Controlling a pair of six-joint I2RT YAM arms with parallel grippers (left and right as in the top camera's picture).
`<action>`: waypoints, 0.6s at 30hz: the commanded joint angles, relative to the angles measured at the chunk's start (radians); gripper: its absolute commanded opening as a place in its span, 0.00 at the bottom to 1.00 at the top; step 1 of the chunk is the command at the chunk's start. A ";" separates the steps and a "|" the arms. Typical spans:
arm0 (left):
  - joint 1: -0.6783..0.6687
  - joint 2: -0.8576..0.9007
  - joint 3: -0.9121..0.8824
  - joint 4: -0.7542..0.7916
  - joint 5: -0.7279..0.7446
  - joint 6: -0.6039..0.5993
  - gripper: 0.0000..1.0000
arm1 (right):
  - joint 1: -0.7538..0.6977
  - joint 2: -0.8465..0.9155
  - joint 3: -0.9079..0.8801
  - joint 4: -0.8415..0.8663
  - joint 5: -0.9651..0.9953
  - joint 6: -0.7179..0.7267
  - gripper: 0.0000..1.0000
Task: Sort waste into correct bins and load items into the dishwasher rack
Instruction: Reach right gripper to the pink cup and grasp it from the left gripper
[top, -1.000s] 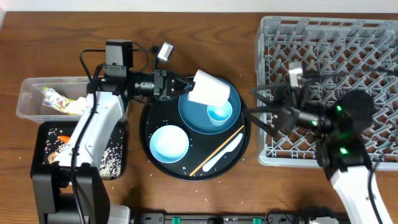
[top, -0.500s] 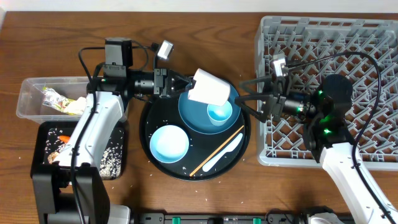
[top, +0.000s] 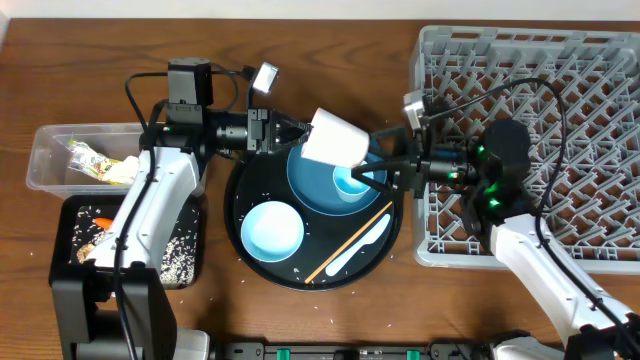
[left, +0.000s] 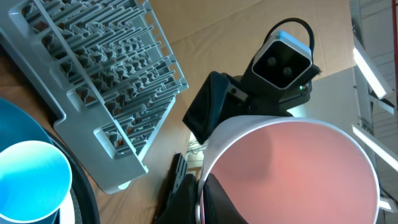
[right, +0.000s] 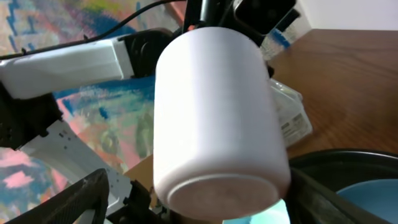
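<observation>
Pink cup handover: right arm (top: 520, 235) has come off the rack (top: 560, 70) to the cup (top: 336, 141).
Left jaws are shut on the cup's rim, holding it tilted above the tray (top: 229, 215). Right jaws are open and narrowing, with the cup's base between them and no contact visible. Rack loading is probably next.

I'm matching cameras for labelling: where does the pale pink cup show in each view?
Overhead: pale pink cup centre, over the top edge of the round black tray, in the left gripper.
Left wrist: cup lower right, pink inside showing.
Right wrist: cup centre, base toward camera.
Shared landmark: that tray.
</observation>
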 joint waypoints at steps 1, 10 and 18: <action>0.005 0.000 0.018 0.002 0.022 -0.002 0.06 | 0.021 0.009 -0.001 0.012 -0.006 -0.010 0.81; 0.005 0.000 0.018 0.000 0.023 -0.002 0.06 | 0.024 0.009 -0.001 0.040 0.031 -0.032 0.76; 0.005 0.000 0.018 -0.008 0.030 -0.002 0.06 | 0.029 0.009 -0.001 0.040 0.087 -0.062 0.67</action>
